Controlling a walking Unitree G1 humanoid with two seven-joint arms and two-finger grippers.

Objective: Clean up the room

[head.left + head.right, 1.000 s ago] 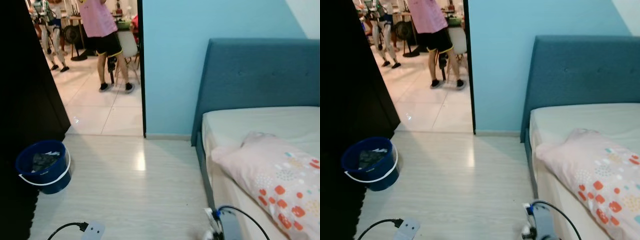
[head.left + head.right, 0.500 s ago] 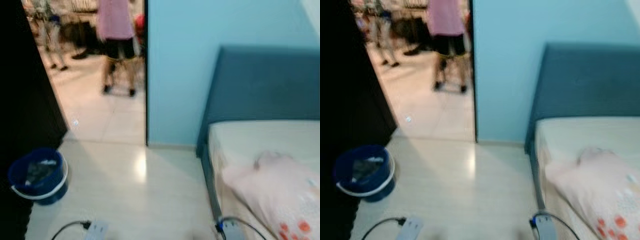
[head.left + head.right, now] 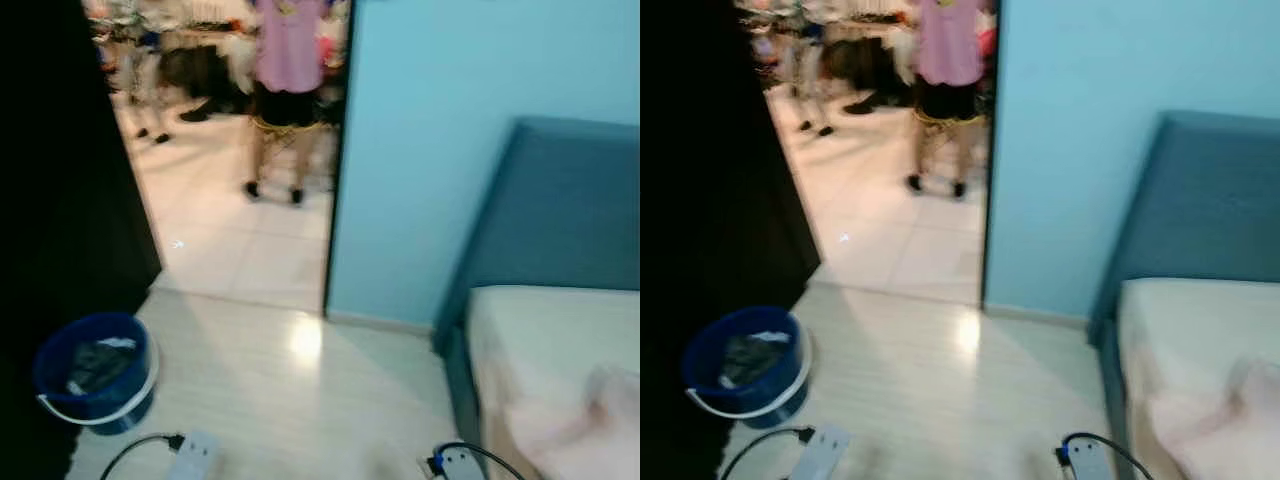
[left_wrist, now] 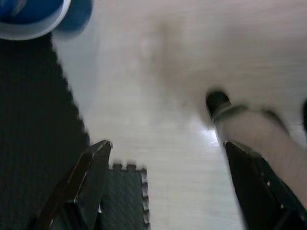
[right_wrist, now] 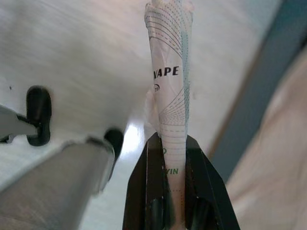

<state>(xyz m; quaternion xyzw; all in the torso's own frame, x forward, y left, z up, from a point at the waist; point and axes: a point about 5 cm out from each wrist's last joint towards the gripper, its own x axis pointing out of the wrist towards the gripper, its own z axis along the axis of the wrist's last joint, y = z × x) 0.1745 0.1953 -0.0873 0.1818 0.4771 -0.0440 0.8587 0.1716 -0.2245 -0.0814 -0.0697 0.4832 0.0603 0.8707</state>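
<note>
My right gripper [image 5: 171, 143] is shut on a flattened white paper packet [image 5: 170, 72] printed with "VAPE", which sticks straight out past the fingertips over the pale floor beside the bed's blue side. My left gripper [image 4: 167, 146] hangs open with nothing between its fingers, above the floor at the edge of a black foam mat [image 4: 43, 143]. A blue bucket [image 3: 92, 370] with a white rim and dark stuff inside stands on the floor at the left, by the dark wardrobe; its rim [image 4: 29, 14] also shows in the left wrist view.
A bed [image 3: 545, 340] with a blue headboard [image 3: 560, 200] and a pink pillow [image 3: 590, 425] is at the right. Two white pieces with black cords near me are parts of my own arms. A person [image 3: 288, 90] stands beyond the open doorway. The dark wardrobe [image 3: 60, 200] lines the left.
The camera has swung left: the bed and pillow slid toward the right edge and the doorway toward the middle. The picture is blurred. The bucket stays in place on the floor.
</note>
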